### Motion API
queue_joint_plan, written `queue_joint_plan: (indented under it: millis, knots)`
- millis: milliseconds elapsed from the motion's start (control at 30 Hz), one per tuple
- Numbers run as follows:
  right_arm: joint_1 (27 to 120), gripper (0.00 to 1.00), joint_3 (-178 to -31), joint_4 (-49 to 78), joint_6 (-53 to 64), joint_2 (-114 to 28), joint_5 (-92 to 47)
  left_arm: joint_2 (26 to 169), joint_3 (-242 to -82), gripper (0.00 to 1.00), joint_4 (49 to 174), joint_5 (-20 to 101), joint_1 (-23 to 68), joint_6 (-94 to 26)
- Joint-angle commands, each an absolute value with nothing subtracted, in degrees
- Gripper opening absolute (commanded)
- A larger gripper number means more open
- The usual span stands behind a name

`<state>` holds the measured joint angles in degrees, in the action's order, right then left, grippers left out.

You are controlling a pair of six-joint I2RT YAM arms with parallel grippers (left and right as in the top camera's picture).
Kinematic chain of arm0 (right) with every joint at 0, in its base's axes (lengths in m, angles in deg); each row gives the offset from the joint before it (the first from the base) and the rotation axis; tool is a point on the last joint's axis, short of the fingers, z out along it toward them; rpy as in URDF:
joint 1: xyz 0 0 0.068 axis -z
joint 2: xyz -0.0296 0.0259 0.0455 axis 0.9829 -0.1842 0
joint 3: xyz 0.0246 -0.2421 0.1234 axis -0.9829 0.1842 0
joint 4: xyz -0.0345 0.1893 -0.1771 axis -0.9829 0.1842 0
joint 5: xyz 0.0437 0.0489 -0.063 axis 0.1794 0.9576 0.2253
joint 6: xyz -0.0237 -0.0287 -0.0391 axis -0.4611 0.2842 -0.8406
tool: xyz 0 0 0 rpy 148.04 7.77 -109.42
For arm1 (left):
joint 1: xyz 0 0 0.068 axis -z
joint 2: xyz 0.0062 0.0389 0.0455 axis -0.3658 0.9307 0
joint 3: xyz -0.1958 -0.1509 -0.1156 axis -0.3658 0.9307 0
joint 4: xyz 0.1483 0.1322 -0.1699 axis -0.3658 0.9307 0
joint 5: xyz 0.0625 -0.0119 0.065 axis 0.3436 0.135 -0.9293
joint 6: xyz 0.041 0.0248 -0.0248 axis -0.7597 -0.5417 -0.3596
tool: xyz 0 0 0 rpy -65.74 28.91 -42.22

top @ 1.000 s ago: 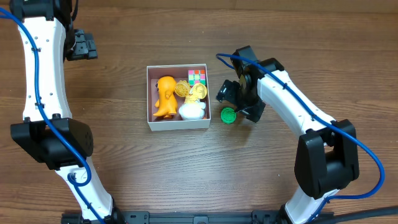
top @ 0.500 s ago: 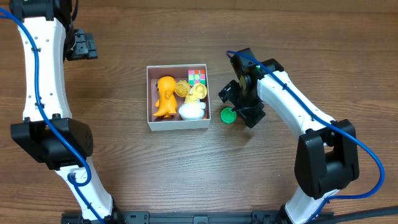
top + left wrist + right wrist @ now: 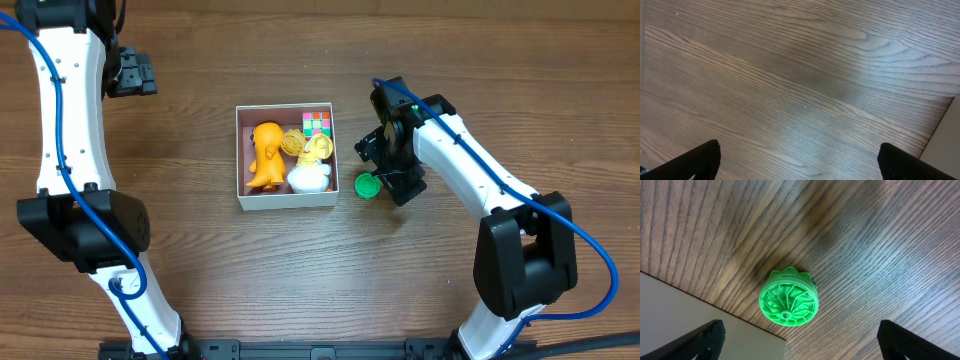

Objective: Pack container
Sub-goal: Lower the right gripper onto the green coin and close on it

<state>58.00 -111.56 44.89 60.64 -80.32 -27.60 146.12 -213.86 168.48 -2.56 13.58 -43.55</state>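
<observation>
Container (image 3: 287, 201) near right gripper (image 3: 383, 170)

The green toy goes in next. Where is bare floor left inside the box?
In the container, only a strip between its far wall and the orange toy, left of the colored cube. The right side is crowded.

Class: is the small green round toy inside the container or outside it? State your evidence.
Outside. The green toy sits on the table beside the container, beyond its wall.

No readable text, label, brand, number or sign appears on anything in view.
</observation>
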Motion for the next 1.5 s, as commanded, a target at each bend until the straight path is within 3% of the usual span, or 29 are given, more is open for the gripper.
queue_joint_plan:
  millis: [0, 1467]
  knots:
    - [56.5, 1.0, -111.5, 44.7, 63.9, -80.4, -28.8, 146.9, -214.9, 1.0, 168.6, -2.3, 13.6, -44.6]
    - [55.8, 1.0, -111.5, 41.7, 68.1, -88.1, -28.9, 146.9, -214.9, 1.0, 168.6, -2.3, 13.6, -44.6]
